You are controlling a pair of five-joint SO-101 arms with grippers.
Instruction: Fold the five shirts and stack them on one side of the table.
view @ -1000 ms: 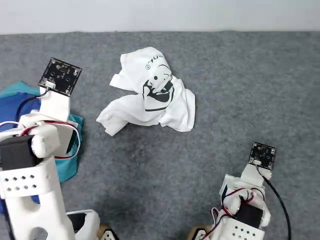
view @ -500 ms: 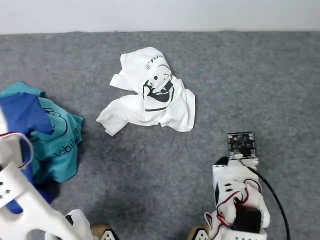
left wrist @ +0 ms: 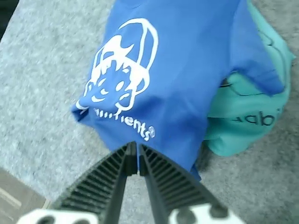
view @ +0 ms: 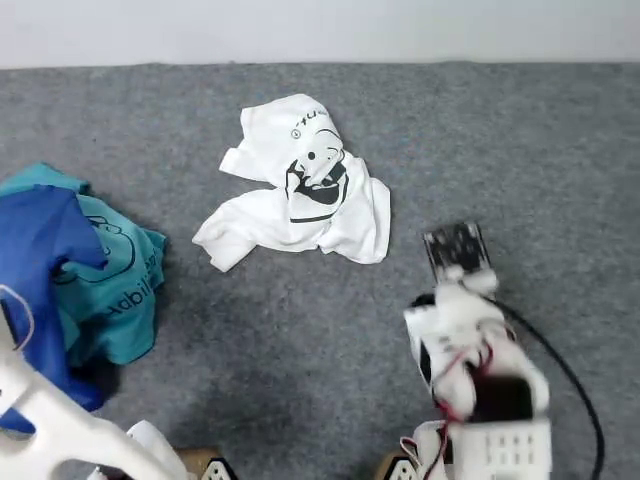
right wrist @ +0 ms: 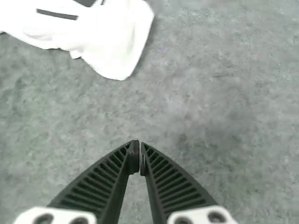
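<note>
Currently, your left gripper [left wrist: 137,161]: jaws closed, empty, above edge of blue shirt [left wrist: 177,70], which overlaps teal shirt [left wrist: 247,119]. Your right gripper [right wrist: 136,161]: closed, empty, over grey table [right wrist: 219,93]; crumpled white shirt [right wrist: 100,32] near, not touching.

The white right arm [view: 465,335] carries red and black cables [view: 462,372] and a black ridged gripper [right wrist: 136,157].

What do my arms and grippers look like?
The right arm and left arm are white plastic. The right carries a black circuit board, red-and-white wires and a black cable. The left gripper and right gripper have black ribbed fingers on white bases.
</note>
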